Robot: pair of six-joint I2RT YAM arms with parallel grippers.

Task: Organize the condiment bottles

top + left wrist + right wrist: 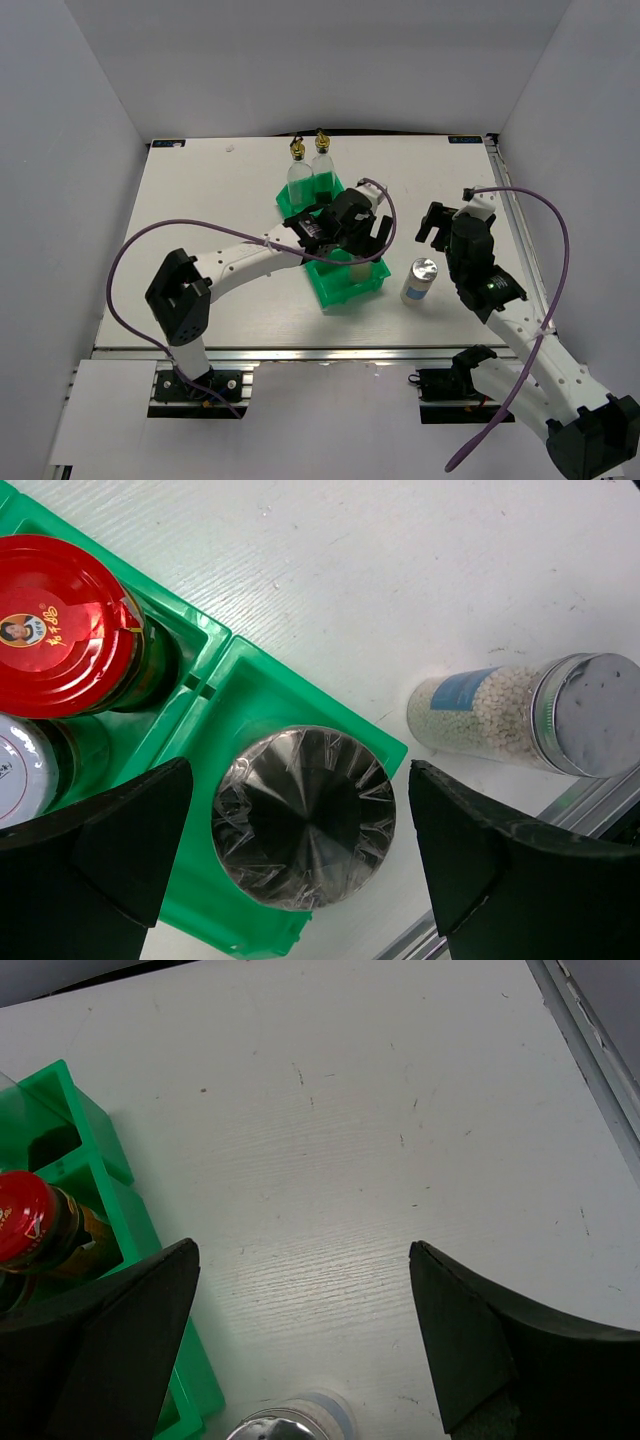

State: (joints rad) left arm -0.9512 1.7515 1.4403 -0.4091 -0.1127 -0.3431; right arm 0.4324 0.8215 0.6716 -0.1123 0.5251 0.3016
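Observation:
My left gripper point(300, 780) point(356, 243) hangs open over the green tray point(262, 675) point(342, 290), with a finger on each side of a silver-lidded shaker point(303, 817) that stands in the tray's end compartment; a narrow gap shows on both sides. In the compartment beside it are a red-lidded jar point(60, 620) point(25, 1215) and a white-lidded jar point(18, 770). Two gold-capped clear bottles point(310, 170) stand in the far compartment. A second shaker point(421, 280) point(530, 715) stands on the table right of the tray. My right gripper point(300, 1250) point(440, 222) is open over bare table just beyond that shaker.
The table's right edge rail point(590, 1050) runs close to the right arm. The near table edge point(560, 800) lies just past the loose shaker. White walls enclose the table on three sides.

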